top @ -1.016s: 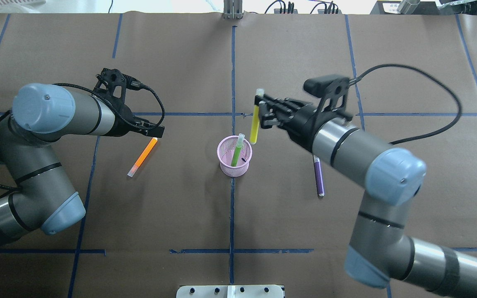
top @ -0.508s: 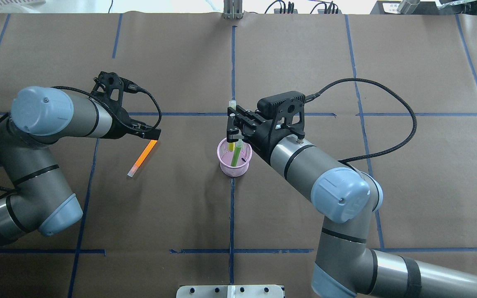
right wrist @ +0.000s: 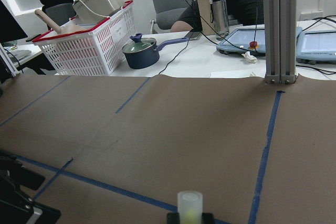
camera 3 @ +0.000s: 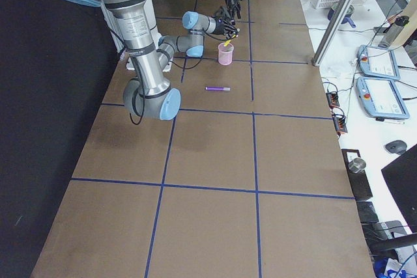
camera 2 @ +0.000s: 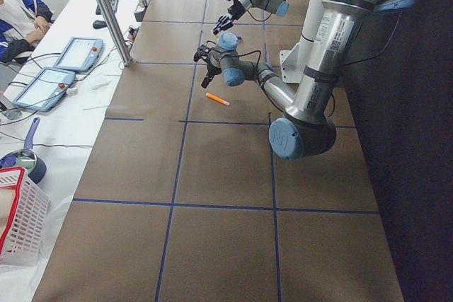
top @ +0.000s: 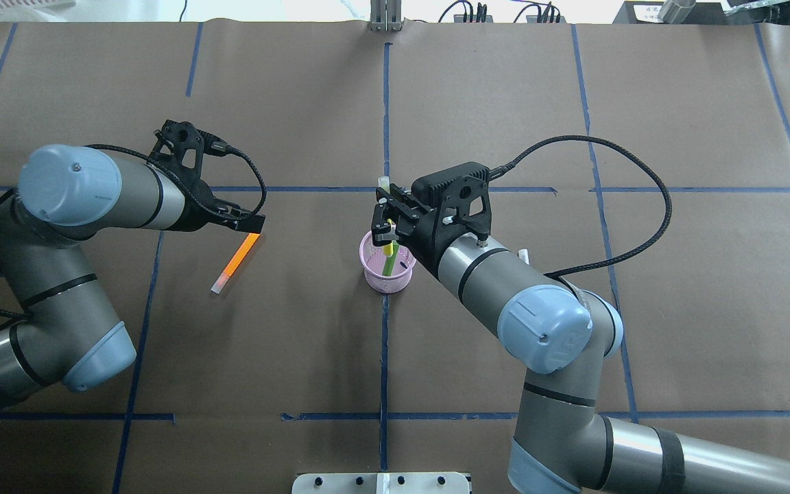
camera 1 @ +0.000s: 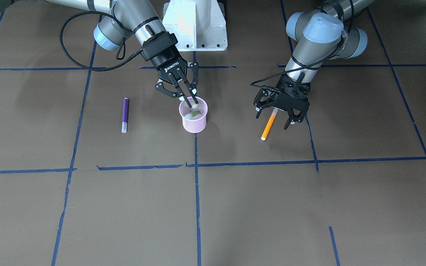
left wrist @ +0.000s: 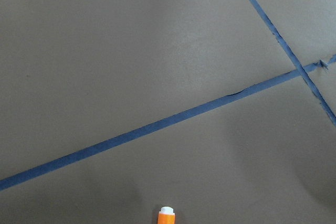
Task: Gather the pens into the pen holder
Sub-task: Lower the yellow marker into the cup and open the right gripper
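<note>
Both arms in, wrists tipped down

Right gripper (camera 1: 192, 99) points gently down near the middle, jaws pinched on a pen (right wrist: 189, 204). Left gripper (camera 1: 273, 117) hangs low out to its own side, jaws spread wide and holding nothing, arm folded at the elbow.

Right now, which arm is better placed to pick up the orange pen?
Left. The left gripper is open and hovers over one end of the orange pen, fingers on either side. The right gripper is busy: it is shut on a yellow pen at the cup.
</note>
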Robot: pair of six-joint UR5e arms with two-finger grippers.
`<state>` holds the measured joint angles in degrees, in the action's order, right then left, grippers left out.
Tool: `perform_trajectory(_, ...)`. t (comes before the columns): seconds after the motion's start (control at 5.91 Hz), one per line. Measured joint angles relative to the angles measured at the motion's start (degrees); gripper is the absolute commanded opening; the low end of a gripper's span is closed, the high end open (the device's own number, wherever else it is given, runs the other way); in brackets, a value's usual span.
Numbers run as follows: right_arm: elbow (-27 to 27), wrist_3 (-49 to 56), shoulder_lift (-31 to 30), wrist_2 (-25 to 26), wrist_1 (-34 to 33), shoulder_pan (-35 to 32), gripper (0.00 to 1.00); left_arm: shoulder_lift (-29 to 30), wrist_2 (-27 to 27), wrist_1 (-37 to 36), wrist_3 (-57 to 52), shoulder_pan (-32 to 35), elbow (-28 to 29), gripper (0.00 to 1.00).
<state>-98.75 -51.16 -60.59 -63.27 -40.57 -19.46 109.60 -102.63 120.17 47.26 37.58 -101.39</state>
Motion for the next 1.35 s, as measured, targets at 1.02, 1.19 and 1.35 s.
perform_trajectory(1.02, -0.16, 0.72, 0.21, 4.12, -4.30, 3.17, 1.00, 0.03, 0.04, 1.26, 0.03, -0.09, 1.38, 1.00)
perform_trajectory(1.19, -3.14, 0.49, 0.19, -0.24, -9.60, 1.36, 1.00, 0.13, -0.04, 1.14, 0.03, -0.15, 1.41, 1.00)
perform_trajectory(1.35, -6.10, -0.08, 0.06, -7.68, -16.32, -2.33, 1.00, 0.41, -0.18, 0.81, 0.03, -0.20, 1.39, 1.00)
